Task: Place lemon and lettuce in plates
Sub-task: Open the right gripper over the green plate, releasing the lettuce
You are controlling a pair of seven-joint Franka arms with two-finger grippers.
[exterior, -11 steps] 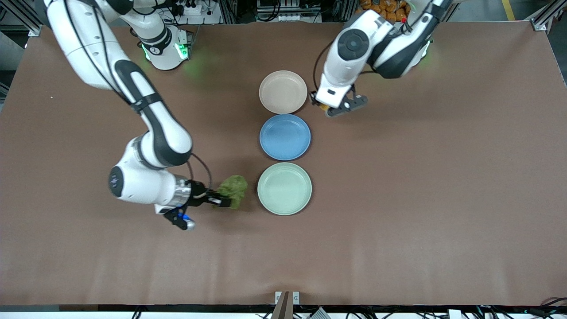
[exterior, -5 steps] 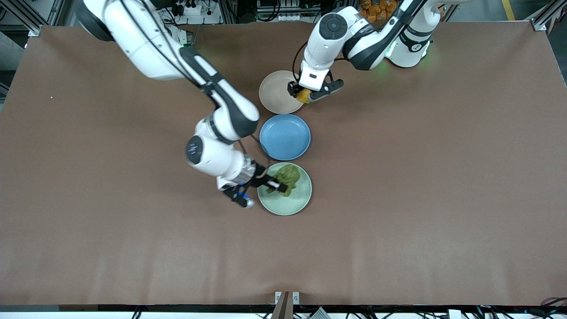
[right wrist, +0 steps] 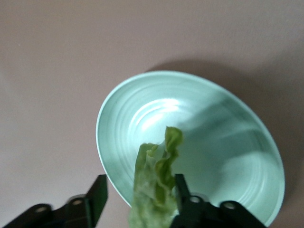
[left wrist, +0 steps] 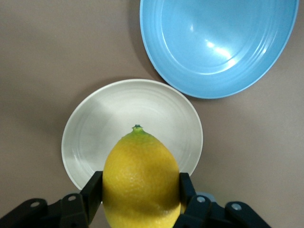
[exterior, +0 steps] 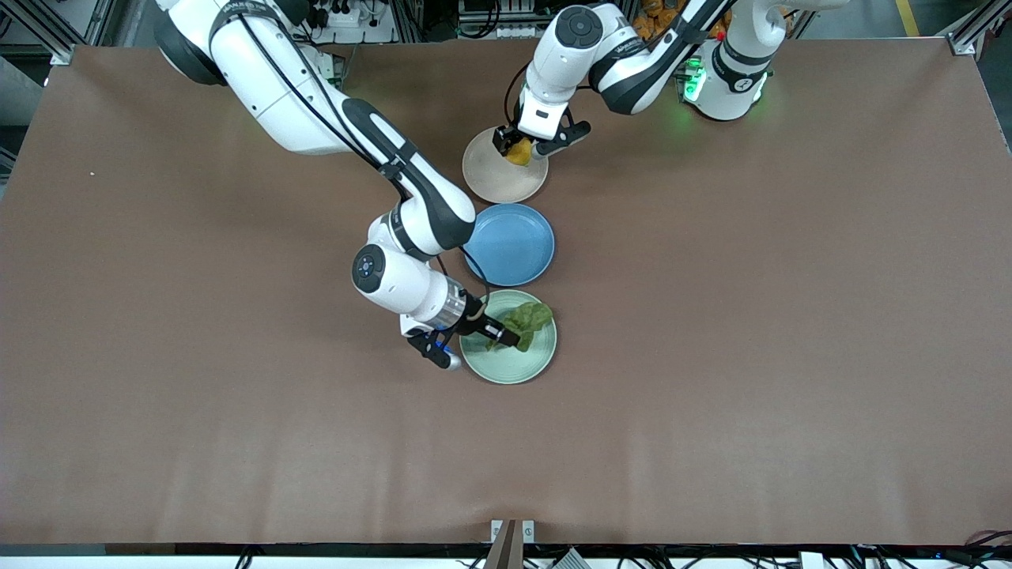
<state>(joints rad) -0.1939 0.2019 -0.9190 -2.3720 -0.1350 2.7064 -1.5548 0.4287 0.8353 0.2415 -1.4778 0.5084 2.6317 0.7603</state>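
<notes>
My left gripper (exterior: 519,150) is shut on the yellow lemon (exterior: 518,152) and holds it over the edge of the beige-pink plate (exterior: 490,178). In the left wrist view the lemon (left wrist: 141,178) sits between both fingers (left wrist: 92,190) above that plate (left wrist: 95,128). My right gripper (exterior: 506,336) is over the mint green plate (exterior: 514,367) with its fingers spread. The green lettuce (exterior: 528,318) is still in the air above that plate at the fingertips. In the right wrist view the lettuce (right wrist: 156,185) hangs between the fingers, against one finger (right wrist: 179,187) and apart from the other, above the plate (right wrist: 228,142).
A blue plate (exterior: 510,245) lies between the two other plates, the three in a row from the far side of the brown table toward the near side; it also shows in the left wrist view (left wrist: 218,42). The right arm's forearm reaches past the blue plate's edge.
The left gripper carried the lemon from beside the beige-pink plate to over it. The right gripper brought the lettuce over the mint green plate, lowered and spread its fingers; the lettuce is just coming loose.
</notes>
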